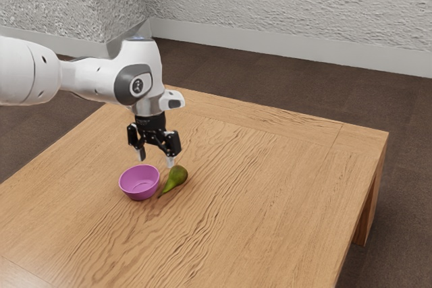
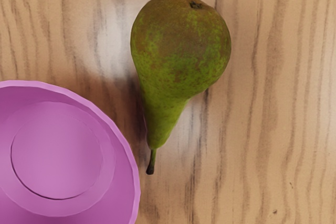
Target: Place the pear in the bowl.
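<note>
The black gripper (image 1: 156,161) hangs above the table by the bowl and the pear, its two fingers spread wide and pointing down with nothing held. A green-brown pear (image 1: 178,177) lies on its side on the wood, just beside the purple bowl (image 1: 140,183). In the wrist view the pear (image 2: 181,45) shows its whole length, stem end near the rim of the bowl (image 2: 58,150). A narrow strip of wood separates stem and bowl. The inside of the bowl holds nothing.
The wooden table (image 1: 270,207) extends around both things, with its edge and a leg at the exterior view's right. Behind it are dark floor (image 1: 283,85) and a pale textured wall (image 1: 290,11).
</note>
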Motion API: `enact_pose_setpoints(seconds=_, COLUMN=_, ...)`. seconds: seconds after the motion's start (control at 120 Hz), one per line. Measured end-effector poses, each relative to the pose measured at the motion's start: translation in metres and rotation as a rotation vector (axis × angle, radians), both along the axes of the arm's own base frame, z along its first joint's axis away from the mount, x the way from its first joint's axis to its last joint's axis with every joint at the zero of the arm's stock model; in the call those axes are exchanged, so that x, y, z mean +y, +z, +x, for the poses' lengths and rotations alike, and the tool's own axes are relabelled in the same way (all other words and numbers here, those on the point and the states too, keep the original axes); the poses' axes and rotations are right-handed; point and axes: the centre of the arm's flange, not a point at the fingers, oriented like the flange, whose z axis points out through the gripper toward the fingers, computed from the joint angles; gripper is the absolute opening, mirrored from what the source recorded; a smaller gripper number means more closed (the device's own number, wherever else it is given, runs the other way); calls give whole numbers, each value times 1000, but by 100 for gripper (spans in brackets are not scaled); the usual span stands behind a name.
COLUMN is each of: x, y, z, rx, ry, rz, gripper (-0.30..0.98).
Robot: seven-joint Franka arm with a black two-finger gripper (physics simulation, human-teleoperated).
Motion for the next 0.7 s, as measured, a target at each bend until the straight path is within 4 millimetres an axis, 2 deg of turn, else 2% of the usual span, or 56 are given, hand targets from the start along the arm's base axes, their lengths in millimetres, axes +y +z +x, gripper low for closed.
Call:
enact_pose_setpoints(seconds=0.242, x=-3, y=-24, z=9, rx=-16, ry=-87, rz=-2, gripper=69)
enact_pose_setpoints(seconds=0.7, x=-12, y=-50, z=17, rx=-50, ry=-260, rz=-14, gripper=69)
